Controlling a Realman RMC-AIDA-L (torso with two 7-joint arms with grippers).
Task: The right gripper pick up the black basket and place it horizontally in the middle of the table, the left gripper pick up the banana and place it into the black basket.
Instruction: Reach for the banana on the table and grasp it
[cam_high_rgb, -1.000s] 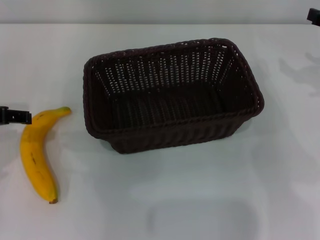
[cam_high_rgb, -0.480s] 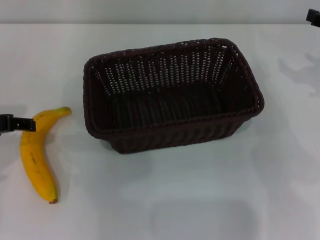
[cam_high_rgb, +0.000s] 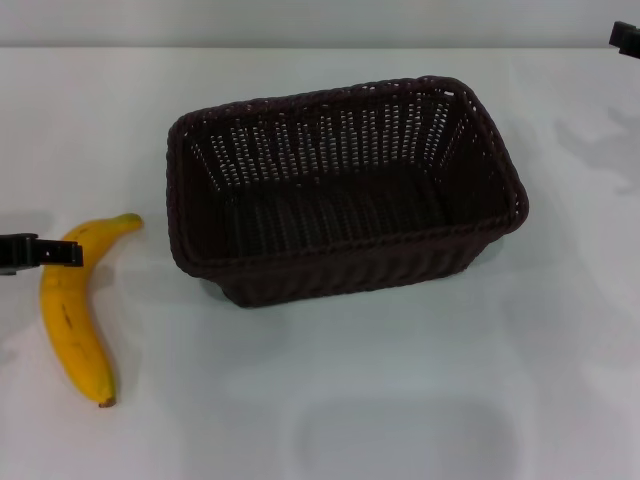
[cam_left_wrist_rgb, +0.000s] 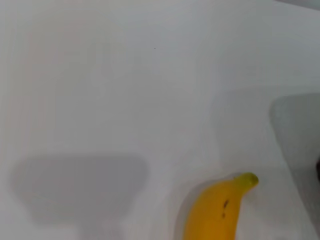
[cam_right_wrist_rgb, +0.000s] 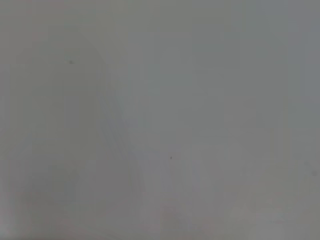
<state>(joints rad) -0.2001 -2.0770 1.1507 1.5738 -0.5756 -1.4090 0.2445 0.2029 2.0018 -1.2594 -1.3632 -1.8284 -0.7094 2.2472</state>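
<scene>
Banana (cam_high_rgb: 72, 310) lies at the far left of the white table (cam_high_rgb: 400, 400), a single curved yellow fruit with its greenish stem end pointing toward the basket and its brown tip toward the near edge. It rests flat on the bare surface, untouched by anything that can be made out. Just over its stem end, entering from the left edge of the head view, is the left gripper (cam_high_rgb: 40, 252), a thin black jaw seen only in part. It appears to be lined up above the upper part of the fruit, probably to take hold there, but whether its fingers are spread or closed cannot be told, and nothing is in its grasp. The left wrist view looks down on the stem end of the banana against plain white tabletop.

Further right, near the middle of the table, sits the black basket (cam_high_rgb: 345, 190), a large rectangular dark woven basket with slotted sides and a braided rim. It stands upright, long side running roughly across the table, slightly turned, and is empty. That placement suits the task: the opening faces up, ready to receive the fruit.

At the far top right corner, only a small black piece of the right gripper (cam_high_rgb: 627, 38) shows, well apart from the basket; its finger state cannot be told.

No brand, label or readable writing is visible anywhere.
</scene>
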